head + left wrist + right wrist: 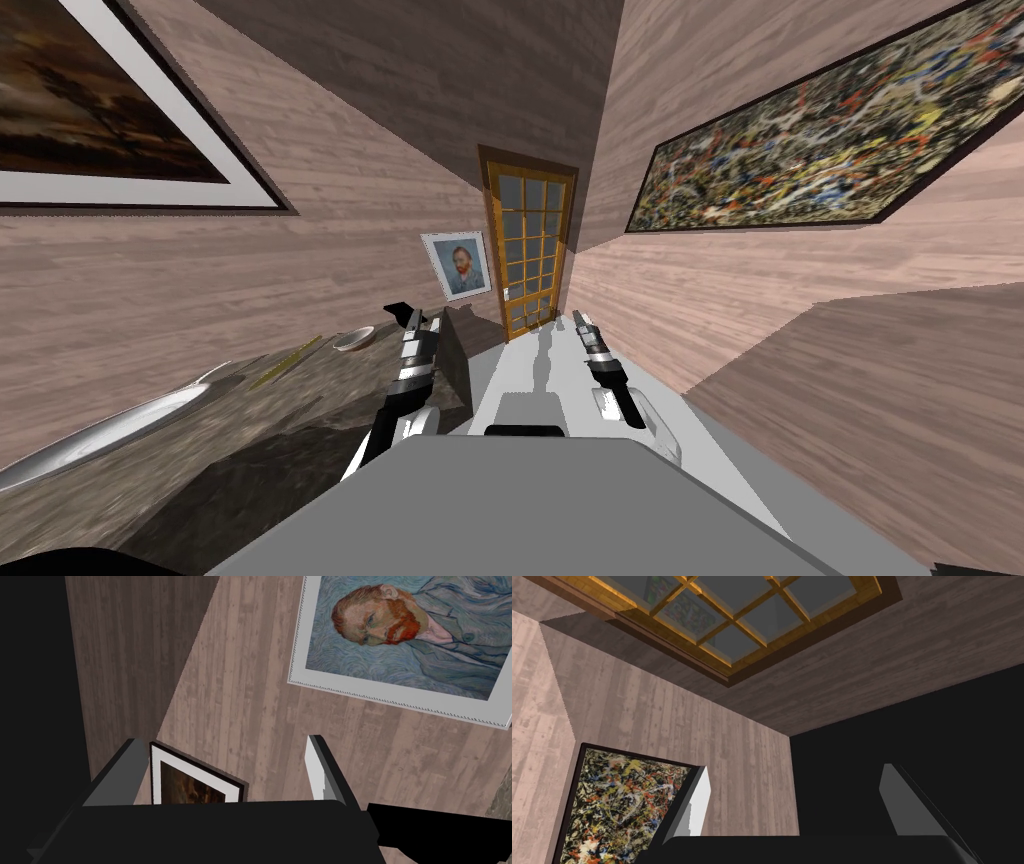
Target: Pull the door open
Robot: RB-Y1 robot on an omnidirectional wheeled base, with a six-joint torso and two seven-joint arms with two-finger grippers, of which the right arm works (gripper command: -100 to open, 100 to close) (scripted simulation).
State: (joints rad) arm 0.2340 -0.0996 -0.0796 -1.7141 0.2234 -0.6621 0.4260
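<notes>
A wooden door point(528, 250) with a grid of glass panes stands at the far end of a narrow corridor and looks flush in its frame. A small pale handle point(509, 293) sits low on its left side. Both arms reach forward, well short of the door. My left gripper point(409, 318) is open with nothing between its fingers point(320, 771), and it points at a wall. My right gripper point(579, 318) is open too and holds nothing point(794, 796). The right wrist view looks up at the door's top panes point(737, 611).
A dark stone counter point(300, 400) runs along my left, with a shiny silver plate and a small bowl point(352, 340) on it. Wood-panelled walls close in on both sides. A pale floor strip point(530, 365) leads to the door.
</notes>
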